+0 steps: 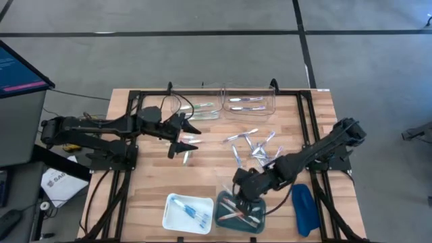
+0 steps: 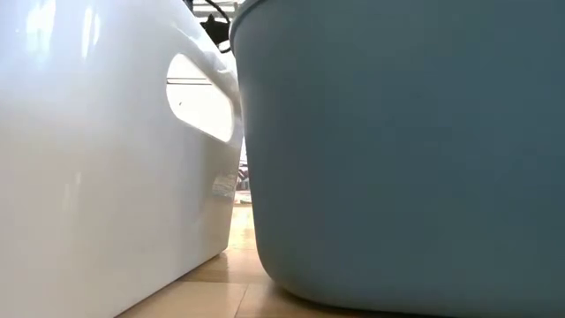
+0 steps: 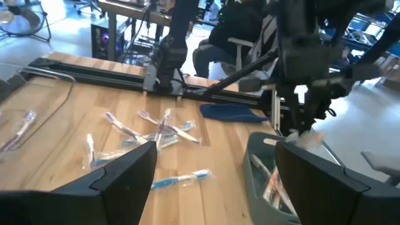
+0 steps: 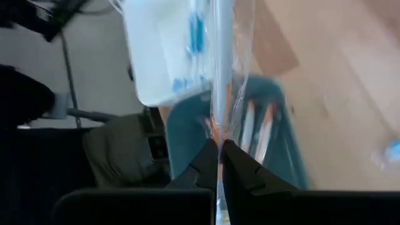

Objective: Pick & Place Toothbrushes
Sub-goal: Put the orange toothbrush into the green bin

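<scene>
My right gripper hangs over the teal bin at the near edge, shut on a clear-wrapped toothbrush with an orange handle. Several pink and orange toothbrushes lie in that bin. The white bin beside it holds blue ones. A loose pile of wrapped toothbrushes lies mid-table. My left gripper hovers open, left of the pile and above pink and green toothbrushes. My right gripper pinches the clear-wrapped toothbrush between its two fingertips, at a point on the wrapper beside the orange handle. The fingers come from above, pointing down. The toothbrush runs on past the fingertips, lifted clear over the teal bin.
A clear container at the far edge holds more toothbrushes. Green-wrapped ones lie left of it. A large dark-blue oblong object sits right of the teal bin. Black frame rails run around the wooden table. In the low view both bins' walls fill the picture.
</scene>
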Robot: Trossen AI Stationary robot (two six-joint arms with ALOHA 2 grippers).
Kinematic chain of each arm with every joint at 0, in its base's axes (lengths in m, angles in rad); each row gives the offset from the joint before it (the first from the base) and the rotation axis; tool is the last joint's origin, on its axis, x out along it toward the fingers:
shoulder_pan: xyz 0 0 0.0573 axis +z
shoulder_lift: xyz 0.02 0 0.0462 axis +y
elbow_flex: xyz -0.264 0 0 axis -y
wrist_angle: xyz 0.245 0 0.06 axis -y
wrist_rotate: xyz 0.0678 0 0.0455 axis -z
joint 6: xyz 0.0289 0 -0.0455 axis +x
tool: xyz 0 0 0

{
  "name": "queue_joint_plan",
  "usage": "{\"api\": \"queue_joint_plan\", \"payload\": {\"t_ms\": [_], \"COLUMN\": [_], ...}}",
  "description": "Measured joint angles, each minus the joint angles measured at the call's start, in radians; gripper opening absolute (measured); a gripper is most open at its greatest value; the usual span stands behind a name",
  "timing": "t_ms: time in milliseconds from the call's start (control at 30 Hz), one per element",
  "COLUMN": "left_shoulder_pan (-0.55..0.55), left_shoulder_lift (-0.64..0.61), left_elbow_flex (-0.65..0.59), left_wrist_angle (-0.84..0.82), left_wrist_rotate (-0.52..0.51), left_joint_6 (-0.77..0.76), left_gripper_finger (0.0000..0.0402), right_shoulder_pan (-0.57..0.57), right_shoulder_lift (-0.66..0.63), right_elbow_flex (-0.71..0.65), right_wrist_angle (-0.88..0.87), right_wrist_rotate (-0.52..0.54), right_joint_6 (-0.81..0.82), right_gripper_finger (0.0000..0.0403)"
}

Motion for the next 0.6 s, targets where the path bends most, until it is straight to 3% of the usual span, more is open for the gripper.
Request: {"api": "queue_joint_plan", "payload": {"t_ms": [233, 600], "left_shoulder_pan": [-0.023, -0.050], "left_shoulder_lift": [0.000, 0.000], "left_elbow_flex": [0.000, 0.000], "left_wrist_angle": [-0.005, -0.012], "left_wrist_rotate": [0.000, 0.000], "left_joint_6": [-0.008, -0.008], "left_gripper_finger": [0.0319, 0.0319], "right_shoulder_pan": [0.023, 0.048], "right_shoulder_lift": [0.127, 0.262], "right_elbow_flex": [0.023, 0.195], "right_wrist_angle": [-0.006, -0.279], "right_wrist_rotate": [-0.041, -0.114], "right_joint_6": [0.058, 0.076], "right_gripper_finger": [0.0000, 0.0000]}}
